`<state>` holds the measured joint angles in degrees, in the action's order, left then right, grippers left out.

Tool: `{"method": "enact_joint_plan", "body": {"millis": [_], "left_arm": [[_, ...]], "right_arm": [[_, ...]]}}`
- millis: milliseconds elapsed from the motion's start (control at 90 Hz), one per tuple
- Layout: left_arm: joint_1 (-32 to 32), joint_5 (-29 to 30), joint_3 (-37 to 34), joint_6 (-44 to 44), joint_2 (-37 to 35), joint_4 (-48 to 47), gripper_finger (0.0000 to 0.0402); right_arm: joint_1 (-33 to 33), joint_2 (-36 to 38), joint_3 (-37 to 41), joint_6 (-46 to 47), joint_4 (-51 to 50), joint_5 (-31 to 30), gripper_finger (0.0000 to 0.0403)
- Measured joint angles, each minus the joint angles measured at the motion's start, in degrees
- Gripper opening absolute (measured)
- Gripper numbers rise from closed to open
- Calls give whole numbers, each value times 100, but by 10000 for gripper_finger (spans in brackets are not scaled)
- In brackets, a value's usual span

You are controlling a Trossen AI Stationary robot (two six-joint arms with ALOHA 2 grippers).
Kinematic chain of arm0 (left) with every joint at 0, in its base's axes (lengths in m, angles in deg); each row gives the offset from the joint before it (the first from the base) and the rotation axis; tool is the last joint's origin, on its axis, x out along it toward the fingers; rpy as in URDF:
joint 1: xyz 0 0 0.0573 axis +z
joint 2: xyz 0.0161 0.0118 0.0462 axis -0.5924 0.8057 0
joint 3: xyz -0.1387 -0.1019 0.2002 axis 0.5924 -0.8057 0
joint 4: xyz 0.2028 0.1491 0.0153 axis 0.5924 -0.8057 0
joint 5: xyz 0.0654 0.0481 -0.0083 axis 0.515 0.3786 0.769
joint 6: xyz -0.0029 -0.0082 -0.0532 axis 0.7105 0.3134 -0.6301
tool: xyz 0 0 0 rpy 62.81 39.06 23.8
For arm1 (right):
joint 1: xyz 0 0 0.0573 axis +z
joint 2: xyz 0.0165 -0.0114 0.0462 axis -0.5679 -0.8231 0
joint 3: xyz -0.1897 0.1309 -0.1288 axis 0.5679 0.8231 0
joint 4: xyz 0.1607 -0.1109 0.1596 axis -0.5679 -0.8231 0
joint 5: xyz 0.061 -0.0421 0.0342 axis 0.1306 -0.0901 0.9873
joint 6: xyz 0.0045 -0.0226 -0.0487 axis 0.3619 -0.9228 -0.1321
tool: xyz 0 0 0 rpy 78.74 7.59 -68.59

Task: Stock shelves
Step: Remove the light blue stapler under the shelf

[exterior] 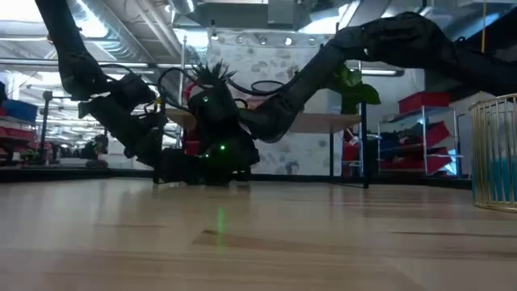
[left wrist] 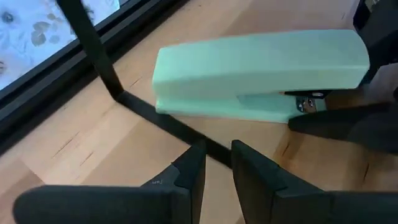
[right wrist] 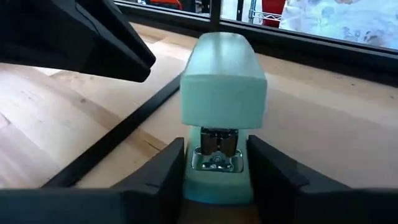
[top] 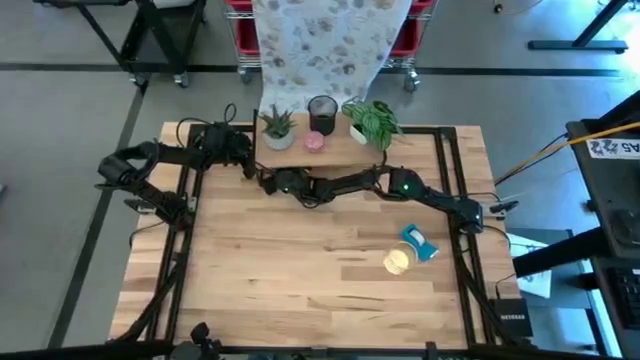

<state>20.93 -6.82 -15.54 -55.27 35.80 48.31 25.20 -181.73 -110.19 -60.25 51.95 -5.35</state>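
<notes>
The rack (top: 330, 150) at the table's far edge already carries two plants and a cup on top. The right gripper (right wrist: 214, 180) has its jaws around a green stapler (right wrist: 221, 93) on the lower level, the left gripper (left wrist: 216, 174) nearly closed beside it. A blue item (top: 420, 243) and gold basket (top: 397, 261) wait on the table (top: 300, 290), so roughly half looks done.

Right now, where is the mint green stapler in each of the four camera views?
High view: not visible; the grippers meet under the shelves' front edge.
Low view: not discernible; dark arms block that spot.
Left wrist view: mint green stapler lies on its side past the left gripper.
Right wrist view: stapler between the right gripper's fingers.
Shared landmark: the shelf's black metal leg.
</notes>
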Motion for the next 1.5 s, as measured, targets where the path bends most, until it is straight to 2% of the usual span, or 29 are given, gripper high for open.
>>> {"method": "enact_joint_plan", "body": {"millis": [378, 600, 867, 1044, 1256, 1500], "left_arm": [[0, 20, 0, -4, 2, 0, 60], [0, 473, 0, -7, 4, -58, 60], [0, 659, 0, -96, 1, -100, 60], [20, 1159, -4, -162, -42, -579, 60], [17, 1231, 20, -470, -126, -932, 60], [17, 1274, -16, -763, -990, -1743, 60]], "right_arm": [[82, 22, -19, 183, -497, 112, 126], [441, 70, -15, 216, -1087, -343, 126], [866, 308, -11, 269, -2407, -343, 126], [1154, 341, -11, 461, -3116, -395, 125], [1560, 504, -17, 746, -4009, -514, 125], [2154, 900, 17, 760, -5451, -480, 124]]}}
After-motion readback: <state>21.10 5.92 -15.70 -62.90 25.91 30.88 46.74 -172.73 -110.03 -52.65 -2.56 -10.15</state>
